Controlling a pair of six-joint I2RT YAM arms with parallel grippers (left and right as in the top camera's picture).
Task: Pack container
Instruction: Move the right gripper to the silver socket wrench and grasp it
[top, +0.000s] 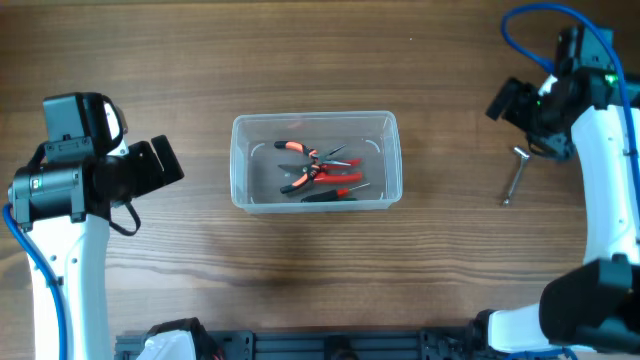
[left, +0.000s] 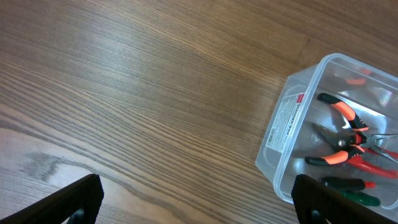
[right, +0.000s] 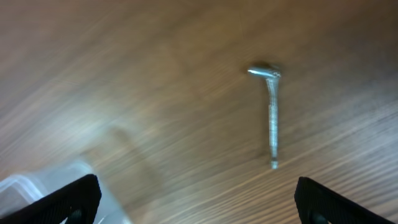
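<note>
The left gripper (left: 196, 186) is held with its fingers wide apart, and so is the right gripper (right: 196, 186), over the wood table (top: 180, 60). The container (top: 237, 160) is set mid-table, well apart from both, and orange pliers (top: 310, 168) and red tools (top: 342, 178) are laid inside. A blurred silver tool (top: 514, 176), maybe a socket wrench, is seen lying near the right gripper.

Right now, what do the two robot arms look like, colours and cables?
The left arm and right arm have white shells with black joints and wrist housings. A blue cable trails along each. The right arm shows a small green light. The fingers are black.
</note>
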